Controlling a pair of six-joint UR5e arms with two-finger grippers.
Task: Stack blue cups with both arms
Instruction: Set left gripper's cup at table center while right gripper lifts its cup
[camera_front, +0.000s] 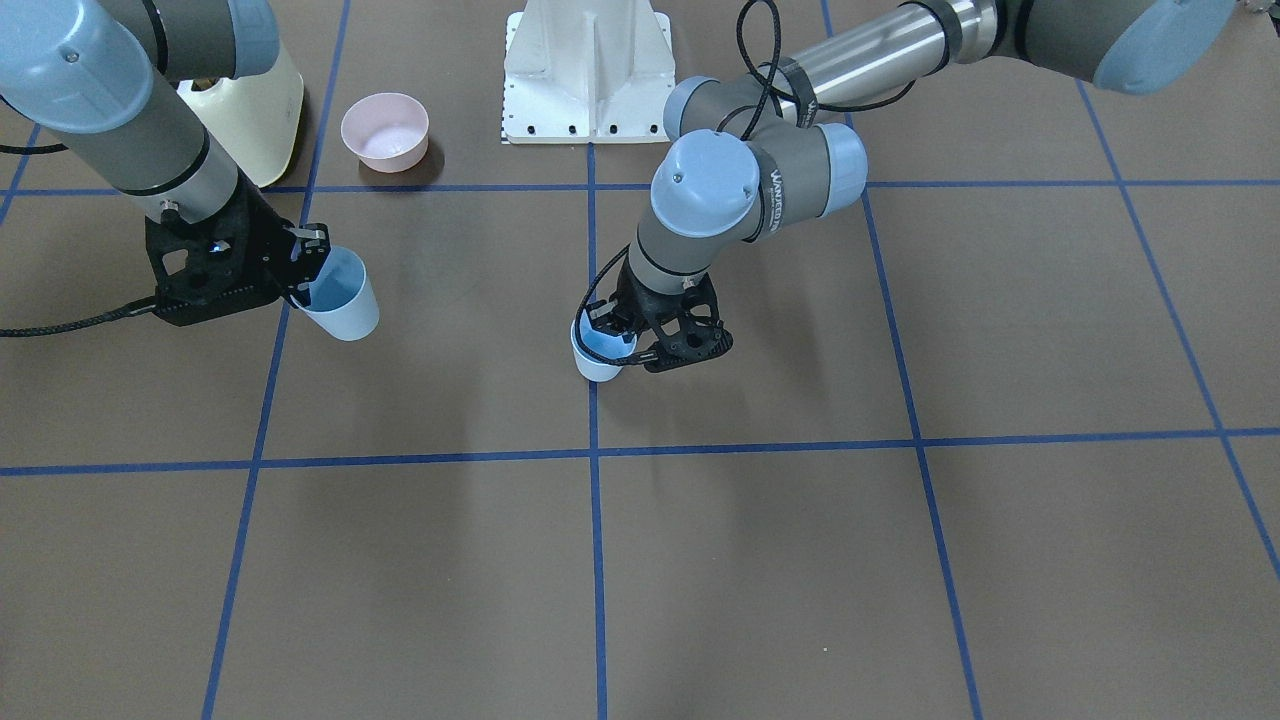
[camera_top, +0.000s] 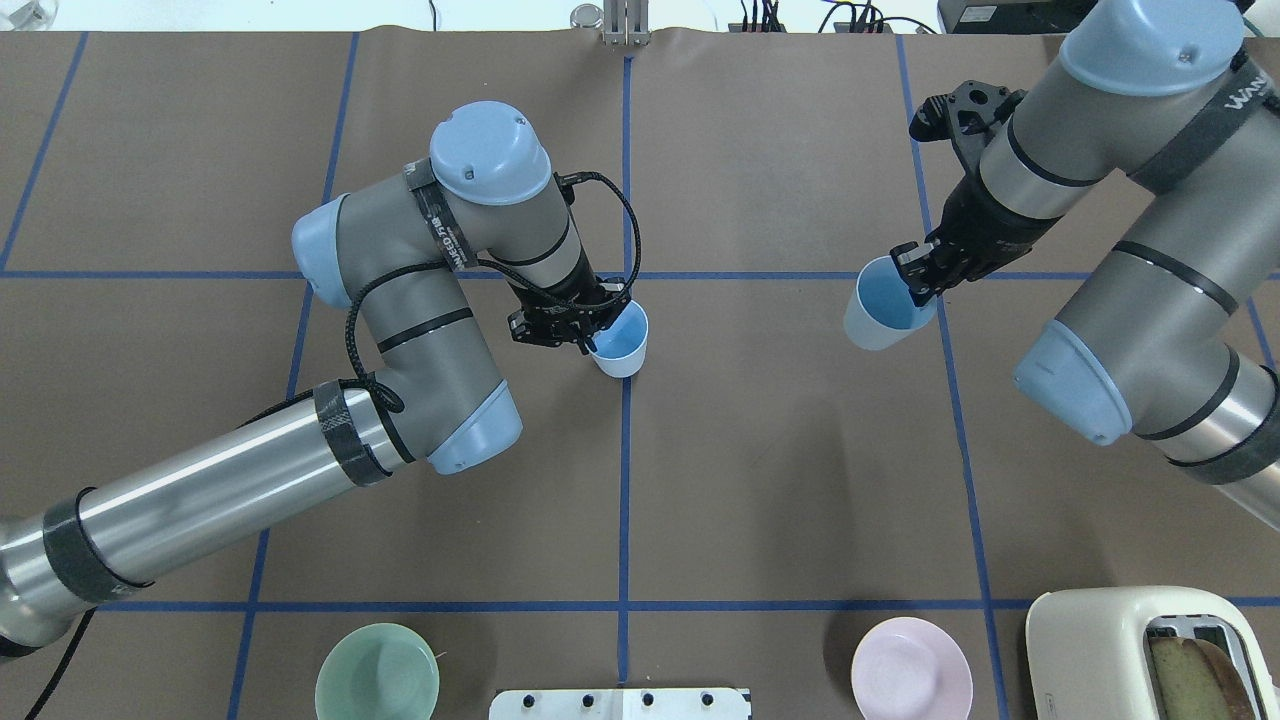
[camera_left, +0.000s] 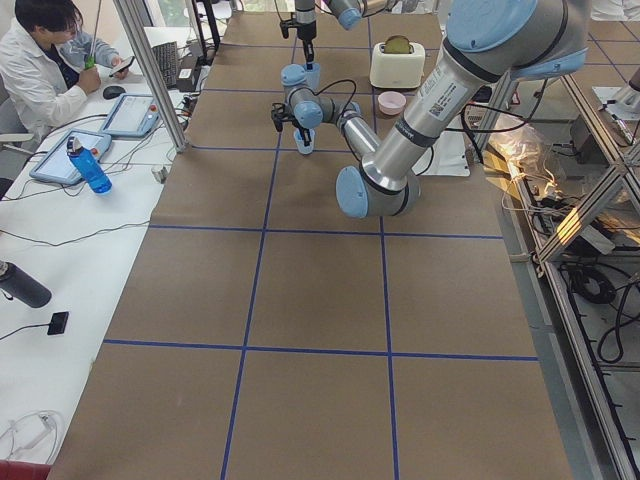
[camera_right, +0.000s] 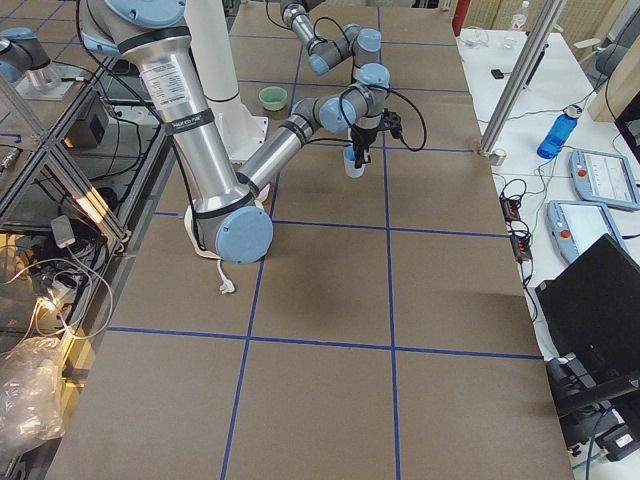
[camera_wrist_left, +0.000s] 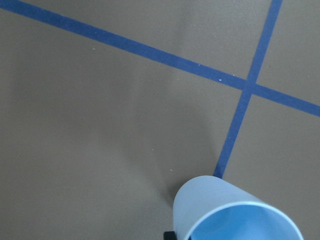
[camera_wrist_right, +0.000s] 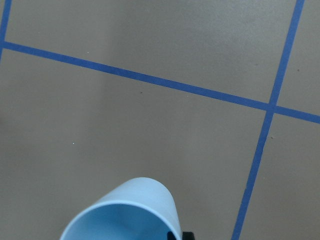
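One cup (camera_top: 620, 348) is pinched at its rim by the left fingers (camera_top: 580, 330), low over the counter (camera_top: 760, 450) middle. The other cup (camera_top: 880, 312) is held tilted, rim-clamped, by the right fingers (camera_top: 918, 278). Light, thin, slippery plastic is judged; rims are easily squashed.

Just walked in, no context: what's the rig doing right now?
Each gripper has a cup. The left gripper pinches the rim of the first blue cup, upright on the centre tape line. The right gripper holds the second blue cup by its rim, tilted. The cups are well apart; not stacked yet.
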